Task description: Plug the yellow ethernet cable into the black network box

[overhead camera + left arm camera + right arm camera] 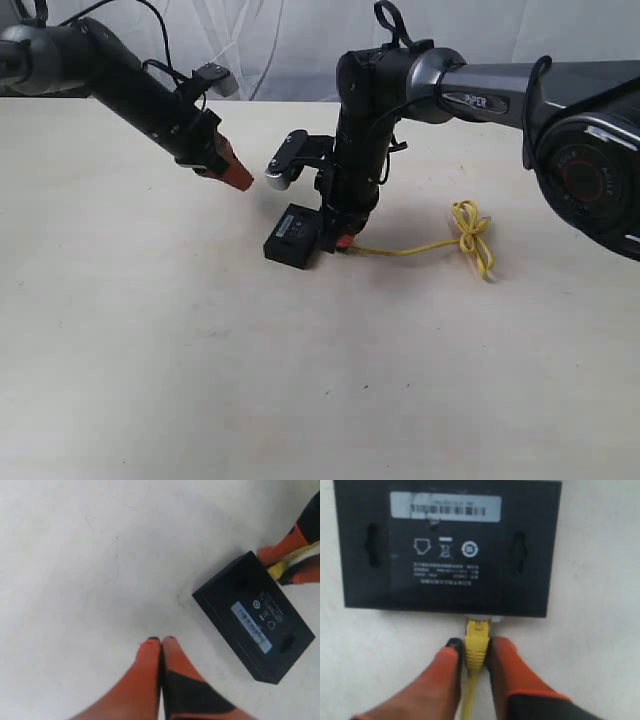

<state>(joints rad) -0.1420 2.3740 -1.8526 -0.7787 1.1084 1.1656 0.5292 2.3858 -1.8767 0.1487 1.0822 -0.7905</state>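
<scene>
The black network box lies flat on the pale table, label up. My right gripper stands at the box's near side, opening around the yellow ethernet cable just behind its plug. The clear plug end touches the box's edge; how deep it sits is hidden. The cord trails right to a small looped bundle. My left gripper hovers up-left of the box, shut and empty.
A grey-and-black camera unit sticks out from the right arm above the box. The right arm's large black joint fills the right edge. White cloth hangs behind the table.
</scene>
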